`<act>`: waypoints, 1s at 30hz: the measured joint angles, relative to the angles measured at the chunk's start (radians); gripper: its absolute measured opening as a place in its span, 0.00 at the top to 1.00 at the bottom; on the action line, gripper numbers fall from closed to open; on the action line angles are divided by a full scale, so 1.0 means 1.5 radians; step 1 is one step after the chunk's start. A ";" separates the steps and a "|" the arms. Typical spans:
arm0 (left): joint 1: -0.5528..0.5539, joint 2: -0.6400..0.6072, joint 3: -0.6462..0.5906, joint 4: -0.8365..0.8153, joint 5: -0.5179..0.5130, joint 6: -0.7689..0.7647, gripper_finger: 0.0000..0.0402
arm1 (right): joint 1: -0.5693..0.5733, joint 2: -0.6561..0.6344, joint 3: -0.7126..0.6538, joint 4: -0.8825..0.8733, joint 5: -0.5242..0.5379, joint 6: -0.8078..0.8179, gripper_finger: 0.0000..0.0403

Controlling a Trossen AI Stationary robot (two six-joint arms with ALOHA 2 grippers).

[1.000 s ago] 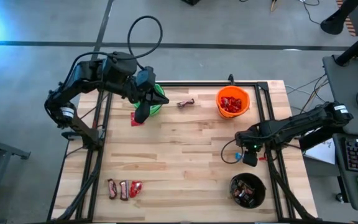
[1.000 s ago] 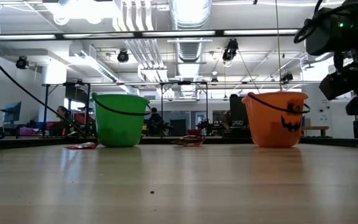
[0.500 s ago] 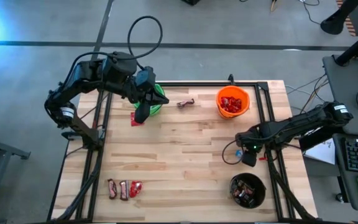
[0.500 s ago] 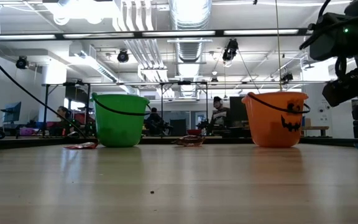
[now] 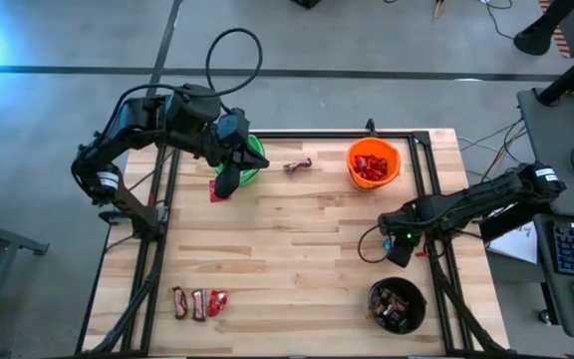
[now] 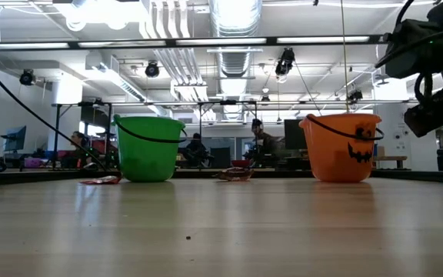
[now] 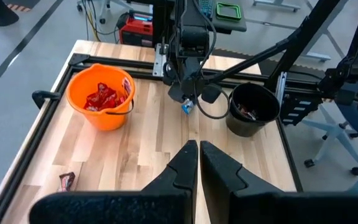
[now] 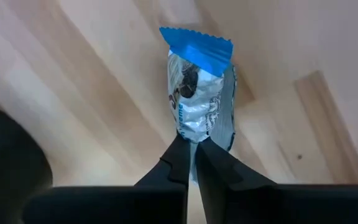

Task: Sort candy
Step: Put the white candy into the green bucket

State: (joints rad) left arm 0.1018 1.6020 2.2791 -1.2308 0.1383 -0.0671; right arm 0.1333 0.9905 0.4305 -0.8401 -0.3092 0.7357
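Observation:
My right gripper (image 5: 393,249) stands low over the table's right side, shut on a light-blue-and-white candy bar (image 8: 197,93). My left gripper (image 5: 226,185) hangs shut beside the green bucket (image 5: 252,160), above a flat red packet (image 5: 217,191), holding nothing. A brown bar (image 5: 298,166) lies between the green bucket and the orange bucket (image 5: 373,165), which holds red packets. Three sweets (image 5: 197,302) lie at the near left. My right gripper pinches the bar's near end (image 8: 194,138) between its two fingertips, along the bar's length. The bar sticks out past the fingers, its blue crimped end (image 8: 197,46) farthest from them. Whether the bar is clear of the table, I cannot tell.
A black bucket (image 5: 397,304) with dark bars stands at the near right, close to my right gripper. The black frame rail (image 5: 431,199) runs along the table's right side. Bare wood (image 5: 297,239) lies across the middle.
My right gripper has shifted a little toward the near edge and shut on the blue-and-white bar, which showed beside it before and is now partly covered by it in the high view. My left arm has kept still.

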 joint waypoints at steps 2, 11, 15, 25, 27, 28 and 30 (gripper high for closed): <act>0.000 0.000 0.000 0.000 0.000 0.012 1.00 | 0.000 0.000 0.016 -0.003 -0.004 0.000 0.98; 0.000 0.000 0.000 -0.002 0.000 0.057 1.00 | 0.000 -0.001 0.091 -0.038 -0.002 -0.014 0.98; 0.000 0.000 0.000 -0.003 0.001 0.054 1.00 | 0.000 -0.001 0.112 -0.046 0.002 -0.015 0.98; 0.000 0.001 0.000 -0.003 0.001 0.022 1.00 | 0.000 -0.001 0.137 -0.051 0.016 -0.010 0.98; 0.000 0.001 0.000 -0.004 0.001 0.022 1.00 | 0.000 -0.001 0.138 -0.052 0.016 -0.008 0.98; 0.000 0.001 0.000 -0.005 0.001 0.021 1.00 | 0.000 -0.001 0.139 -0.052 0.016 -0.007 0.98; 0.000 0.001 0.000 -0.005 0.001 0.016 1.00 | 0.000 -0.001 0.142 -0.052 0.016 -0.007 0.98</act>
State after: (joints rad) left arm 0.1017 1.6032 2.2791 -1.2381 0.1404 -0.0425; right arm 0.1329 0.9894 0.6437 -0.9178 -0.2854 0.7254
